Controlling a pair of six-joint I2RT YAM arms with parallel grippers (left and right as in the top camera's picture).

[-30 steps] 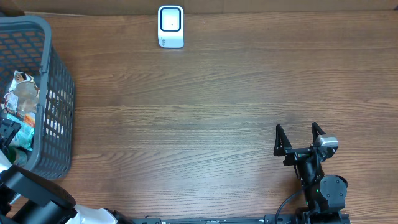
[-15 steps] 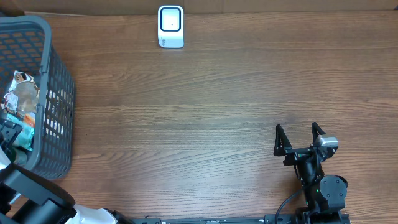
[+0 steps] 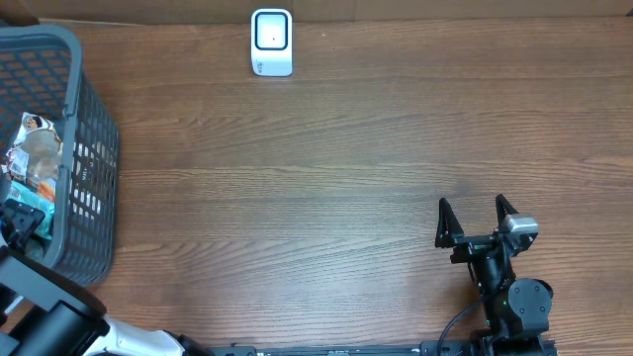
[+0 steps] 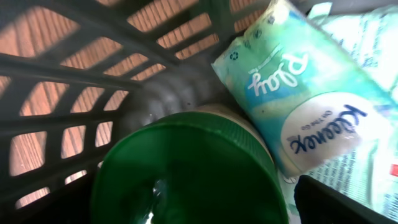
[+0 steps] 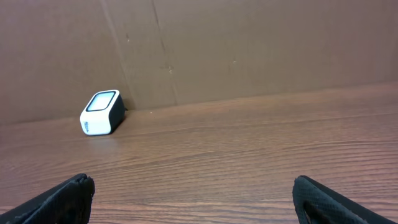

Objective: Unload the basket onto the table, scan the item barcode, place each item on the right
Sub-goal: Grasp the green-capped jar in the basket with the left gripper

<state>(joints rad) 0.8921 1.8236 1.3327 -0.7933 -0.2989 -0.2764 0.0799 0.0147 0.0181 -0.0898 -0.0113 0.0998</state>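
Since a second ago, a small shift of the left gripper (image 3: 19, 221) toward the table's near edge, inside the dark grey plastic lattice basket (image 3: 71, 119); no change at the right gripper (image 3: 472, 206).

Overhead: basket at the left edge of the brown wood-grain table (image 3: 326, 168), a crinkled printed snack packet (image 3: 32, 148) inside, the left gripper just nearer than it. White box-shaped barcode scanner (image 3: 272, 42) at the far edge, pale, dark-rimmed panel facing up, well apart from the basket. Right gripper at the near right, fingers spread wide and pointing to the far edge, holding nothing.

Left wrist: down into the basket. Round green-lidded container (image 4: 186, 177) directly below, lid toward the camera, long axis roughly along the line of sight. Against it, a pale green-and-white Kleenex tissue pack (image 4: 311, 118), long axis diagonal from upper left to lower right. One dark fingertip (image 4: 339, 200) in the lower right corner; jaws wide, nothing gripped.

Right wrist: scanner far left by the brown board wall (image 5: 249, 50), both fingertips at the bottom corners, far apart.
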